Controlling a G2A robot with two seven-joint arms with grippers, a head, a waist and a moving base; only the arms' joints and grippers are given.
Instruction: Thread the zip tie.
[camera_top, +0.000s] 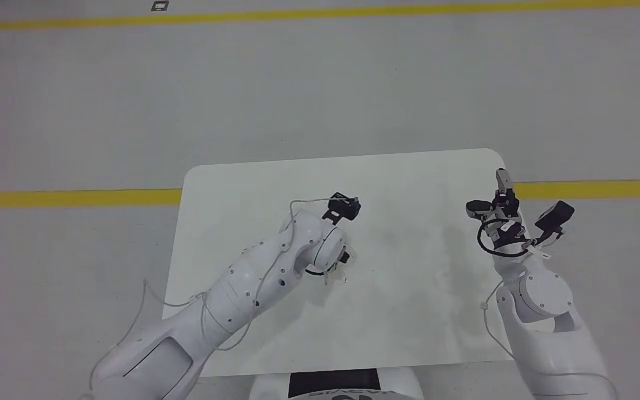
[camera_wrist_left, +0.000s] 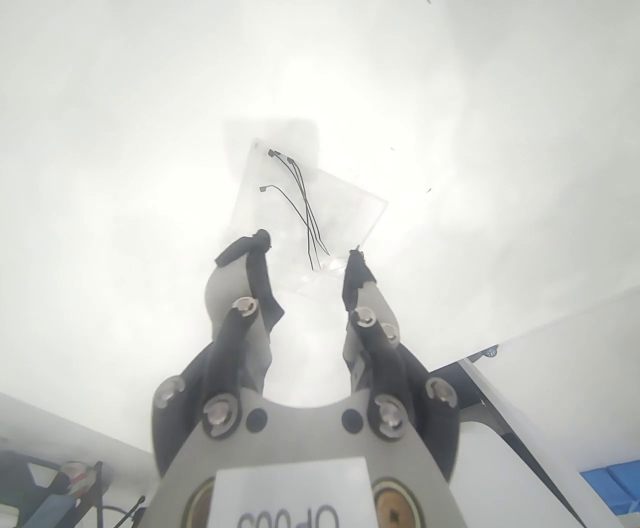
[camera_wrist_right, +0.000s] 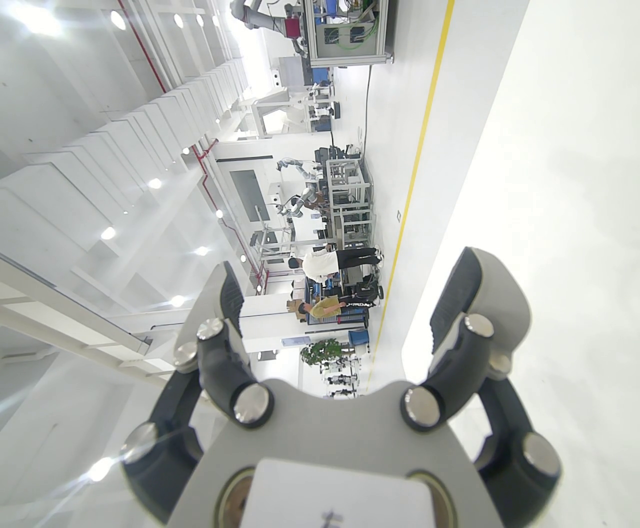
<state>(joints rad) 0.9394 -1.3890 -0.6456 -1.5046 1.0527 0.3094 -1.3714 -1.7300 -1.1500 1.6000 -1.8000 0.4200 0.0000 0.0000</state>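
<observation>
Several thin black zip ties (camera_wrist_left: 300, 200) lie in a clear plastic bag (camera_wrist_left: 360, 205) flat on the white table (camera_top: 420, 190). My left gripper (camera_wrist_left: 308, 256) hangs open just above the bag's near edge, pointing down, its black-padded fingertips (camera_wrist_left: 259, 245) on either side of the ties' lower ends. Nothing is between the fingers. From above, the left arm (camera_top: 318, 245) covers the bag near the table's middle. My right gripper (camera_wrist_right: 346, 265) is open and empty. It is held up near the table's far right corner (camera_top: 492, 198), facing out over the floor.
The table's right edge (camera_top: 520, 300) runs beside the right arm. A yellow floor line (camera_top: 90, 198) passes behind the table. Bare tabletop lies between the two arms (camera_top: 420, 270).
</observation>
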